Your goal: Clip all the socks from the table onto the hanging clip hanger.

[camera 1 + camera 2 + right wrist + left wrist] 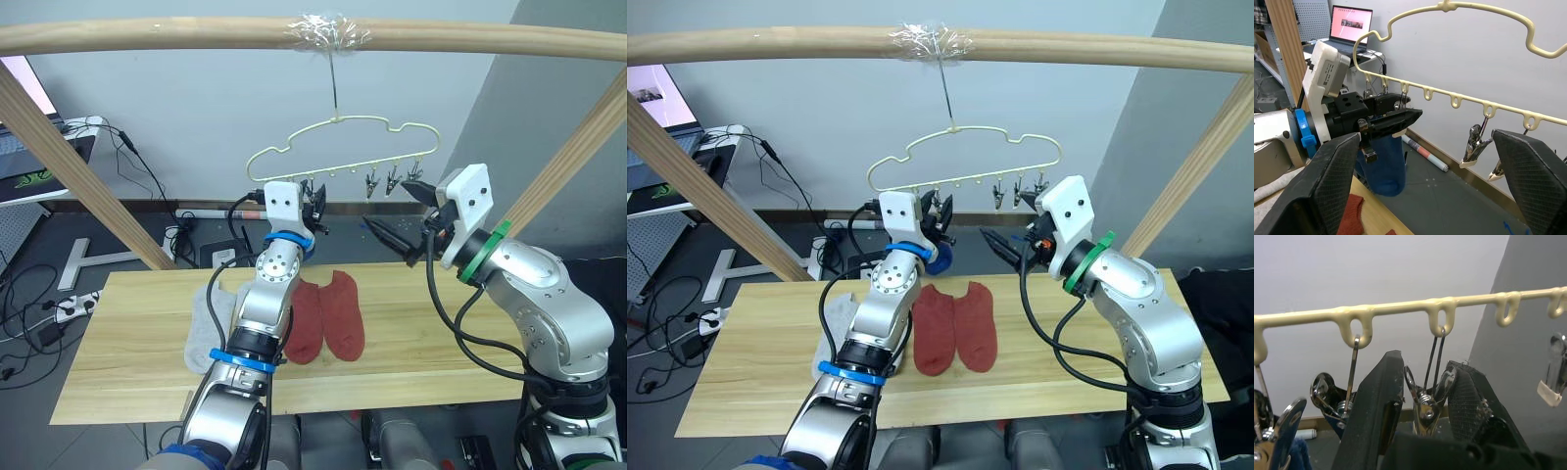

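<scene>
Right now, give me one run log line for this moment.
left gripper: at a clip on hanger, blue sock hanging there | right gripper: open, empty | table: red socks, grey socks

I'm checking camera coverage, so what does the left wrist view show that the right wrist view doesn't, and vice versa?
Left wrist view alone: a close look at one metal clip at the left gripper. Right wrist view alone: a laptop, the open right gripper. Both: the clip hanger, its looped bar, the blue sock.
</scene>
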Tool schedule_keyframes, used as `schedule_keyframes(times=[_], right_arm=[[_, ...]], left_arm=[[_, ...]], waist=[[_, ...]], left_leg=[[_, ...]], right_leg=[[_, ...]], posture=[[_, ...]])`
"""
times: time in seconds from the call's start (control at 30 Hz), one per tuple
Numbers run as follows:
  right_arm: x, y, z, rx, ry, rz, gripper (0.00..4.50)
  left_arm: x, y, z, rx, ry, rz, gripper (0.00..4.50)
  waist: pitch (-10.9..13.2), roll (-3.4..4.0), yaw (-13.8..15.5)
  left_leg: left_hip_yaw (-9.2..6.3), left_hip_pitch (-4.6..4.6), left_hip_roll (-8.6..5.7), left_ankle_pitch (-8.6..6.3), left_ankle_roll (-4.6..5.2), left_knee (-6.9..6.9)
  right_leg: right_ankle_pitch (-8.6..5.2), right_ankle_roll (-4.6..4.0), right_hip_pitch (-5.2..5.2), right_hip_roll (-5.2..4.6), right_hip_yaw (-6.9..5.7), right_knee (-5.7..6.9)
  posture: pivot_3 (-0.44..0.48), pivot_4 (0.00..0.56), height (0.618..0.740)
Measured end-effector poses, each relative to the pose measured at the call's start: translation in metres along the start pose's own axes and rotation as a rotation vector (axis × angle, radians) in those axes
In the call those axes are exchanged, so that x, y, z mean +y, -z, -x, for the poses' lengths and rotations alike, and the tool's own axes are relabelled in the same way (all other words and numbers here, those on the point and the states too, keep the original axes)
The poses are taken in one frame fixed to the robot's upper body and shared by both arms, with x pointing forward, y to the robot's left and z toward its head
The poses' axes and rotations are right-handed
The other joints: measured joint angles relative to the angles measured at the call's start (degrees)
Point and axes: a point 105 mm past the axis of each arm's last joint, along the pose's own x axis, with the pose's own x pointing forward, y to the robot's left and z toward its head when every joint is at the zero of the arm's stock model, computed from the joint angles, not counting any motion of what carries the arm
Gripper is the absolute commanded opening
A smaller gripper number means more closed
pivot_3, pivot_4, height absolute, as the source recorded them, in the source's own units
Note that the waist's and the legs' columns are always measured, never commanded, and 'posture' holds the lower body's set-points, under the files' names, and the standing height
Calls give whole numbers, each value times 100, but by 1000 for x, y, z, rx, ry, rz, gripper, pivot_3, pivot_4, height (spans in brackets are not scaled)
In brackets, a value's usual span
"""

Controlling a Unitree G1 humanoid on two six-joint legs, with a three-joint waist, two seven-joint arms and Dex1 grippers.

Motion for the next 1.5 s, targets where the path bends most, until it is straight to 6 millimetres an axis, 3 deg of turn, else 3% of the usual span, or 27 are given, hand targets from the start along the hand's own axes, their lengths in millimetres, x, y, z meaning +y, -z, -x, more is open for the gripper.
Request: schedule_keyframes(times=[0.17, 0.47, 0.7, 0.77, 0.9, 1.07, 1.3, 1.4, 1.5], right_arm=[[0, 0, 0, 0, 0, 0, 4500], [1, 1, -1, 2, -4, 0, 4500], [8, 12, -7, 57, -10, 25, 4500], [10, 35, -10, 141, 18, 21, 4500], [25, 103, -21, 319, 39, -71, 4500], [54, 158, -46, 437, 10, -120, 4500], [81, 214, -63, 571, -23, -174, 4500], [82, 224, -64, 586, -9, -199, 4500], [84, 226, -67, 585, -22, -189, 3902]], left_arm=[[0, 0, 0, 0, 0, 2, 1674], [0, -2, -1, -6, -2, 15, 13], [3, -2, -1, -6, 5, 5, 4], [5, -1, -1, 0, 19, -8, 4], [15, -2, 0, 18, 53, -17, 4], [25, -2, 6, 41, 89, -30, 4], [30, -4, 17, 48, 82, -16, 4], [30, -5, 20, 54, 76, -10, 4], [27, -3, 21, 64, 71, 5, 0]], waist=[[0, 0, -4], [0, 0, -6], [0, 0, -33], [-1, -2, -35], [-1, -1, -51], [-1, -1, -85], [-1, -1, -31], [-1, -1, -3], [-2, 0, -3]], left_leg=[[0, 0, 0, 0, 0, 1], [0, 2, 0, 0, 0, 3], [0, 6, 0, 1, 1, 3], [-1, 8, 0, 1, 1, 3], [1, 12, 0, 1, 1, 4], [0, 21, 5, 2, 1, 4], [0, 21, 3, 2, 1, 5], [-2, 24, 4, 2, 1, 5], [-1, 37, 6, 2, 2, 5]], right_leg=[[0, 0, 0, 0, 0, 1], [0, 0, 1, 0, 0, 4], [0, 0, 2, 0, 0, 8], [0, 0, 5, 0, 0, 10], [0, 0, 4, 0, 2, 16], [0, 0, 4, 4, 1, 30], [0, -1, 8, 1, 0, 29], [1, -1, 9, 2, -1, 32], [0, -1, 16, 5, 1, 36]], posture=[[76, 183, 740], [78, 185, 740], [81, 185, 740], [92, 188, 740], [102, 191, 740], [143, 192, 740], [175, 193, 740], [181, 195, 740], [187, 195, 740]])
